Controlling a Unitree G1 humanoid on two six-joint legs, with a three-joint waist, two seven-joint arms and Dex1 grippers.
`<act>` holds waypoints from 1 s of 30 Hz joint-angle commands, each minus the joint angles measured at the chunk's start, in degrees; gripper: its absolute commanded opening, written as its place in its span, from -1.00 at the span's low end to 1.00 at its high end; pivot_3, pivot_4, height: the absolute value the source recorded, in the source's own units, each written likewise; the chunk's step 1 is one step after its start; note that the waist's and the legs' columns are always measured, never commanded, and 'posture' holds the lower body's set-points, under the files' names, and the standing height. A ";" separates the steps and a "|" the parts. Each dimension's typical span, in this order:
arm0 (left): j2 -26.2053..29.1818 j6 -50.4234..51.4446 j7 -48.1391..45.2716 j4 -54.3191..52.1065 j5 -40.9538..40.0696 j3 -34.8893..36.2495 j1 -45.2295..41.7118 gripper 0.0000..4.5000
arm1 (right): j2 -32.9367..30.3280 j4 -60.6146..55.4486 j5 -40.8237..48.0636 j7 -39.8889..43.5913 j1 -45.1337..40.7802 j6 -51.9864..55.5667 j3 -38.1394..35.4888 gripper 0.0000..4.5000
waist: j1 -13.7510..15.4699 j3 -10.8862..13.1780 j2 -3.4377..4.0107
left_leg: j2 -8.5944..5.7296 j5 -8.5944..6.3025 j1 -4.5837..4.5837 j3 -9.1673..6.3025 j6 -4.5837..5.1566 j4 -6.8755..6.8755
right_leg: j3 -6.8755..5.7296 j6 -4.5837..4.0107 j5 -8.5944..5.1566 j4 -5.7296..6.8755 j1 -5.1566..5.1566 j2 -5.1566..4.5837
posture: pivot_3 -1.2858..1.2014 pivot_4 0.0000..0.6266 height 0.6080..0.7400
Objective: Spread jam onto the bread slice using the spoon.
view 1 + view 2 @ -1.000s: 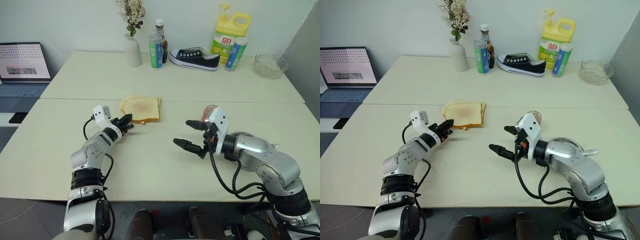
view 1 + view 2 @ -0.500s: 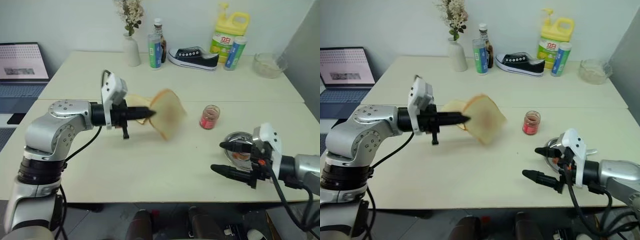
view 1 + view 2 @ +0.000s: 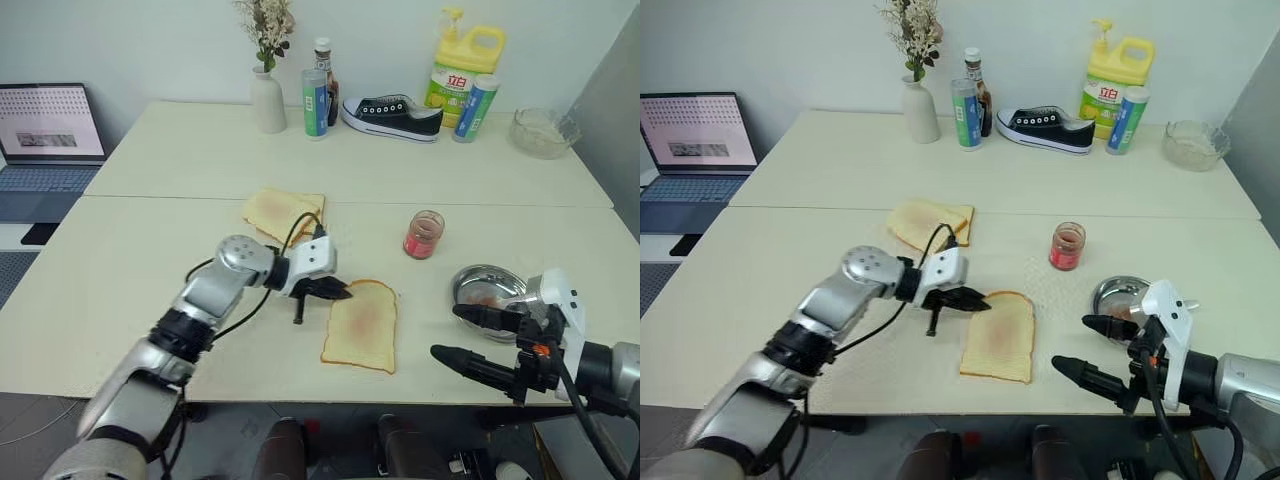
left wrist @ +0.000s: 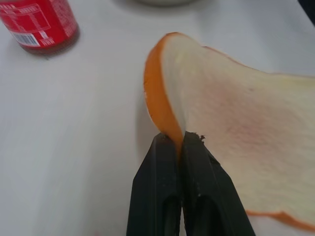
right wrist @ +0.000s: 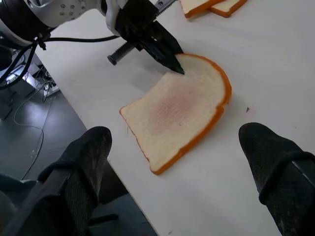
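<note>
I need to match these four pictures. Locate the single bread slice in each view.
Left eye view: bread slice near the table's front edge, centre.
Right eye view: the same spot.
Left wrist view: upper right, its crust pinched by the left gripper.
Right wrist view: centre.
Shared landmark: that gripper at the slice's rounded end.

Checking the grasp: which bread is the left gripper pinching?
The single bread slice lying apart near the table's front edge, its crust pinched by the left gripper; not the overlapping pile behind.

Cut off at the left edge: open grey laptop [image 3: 45, 135]. Too small to read: yellow detergent bottle's [image 3: 452, 72] label.
</note>
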 commanded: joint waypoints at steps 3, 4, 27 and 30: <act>-4.74 -4.76 1.38 6.42 2.53 1.27 -4.20 -0.99 | -1.35 -1.19 1.83 -1.84 0.76 -2.76 -0.89 1.00 | -0.44 0.00 0.00 | 0.03 0.00 0.03 0.00 0.00 -0.03 | 0.02 0.00 0.00 0.03 0.00 0.03 | 0.03 -0.52 1.00; -5.28 -5.21 1.58 7.45 2.98 1.37 -4.50 -0.99 | -1.46 -1.17 1.96 -2.14 0.91 -3.04 -0.81 1.00 | -0.48 0.00 0.00 | 0.03 0.00 0.05 -0.01 0.01 -0.04 | 0.02 0.00 0.00 0.05 0.00 0.05 | 0.03 -0.52 1.00; -0.49 -5.60 3.56 1.35 4.79 7.79 -3.67 0.99 | 4.84 5.96 4.73 -6.52 10.20 -8.13 -8.32 1.00 | -0.35 -0.01 0.01 | 0.07 0.00 0.09 -0.04 0.00 -0.03 | 0.01 0.00 0.00 0.14 0.00 0.08 | 0.03 -0.52 1.00; -2.64 4.51 3.10 -11.43 -6.87 13.44 -1.39 0.99 | 10.54 10.85 8.69 -11.87 12.10 -10.99 -12.31 1.00 | -0.23 -0.01 0.02 | 0.08 0.00 0.07 -0.03 0.00 -0.03 | 0.01 0.00 0.00 0.14 0.00 0.04 | 0.03 -0.52 1.00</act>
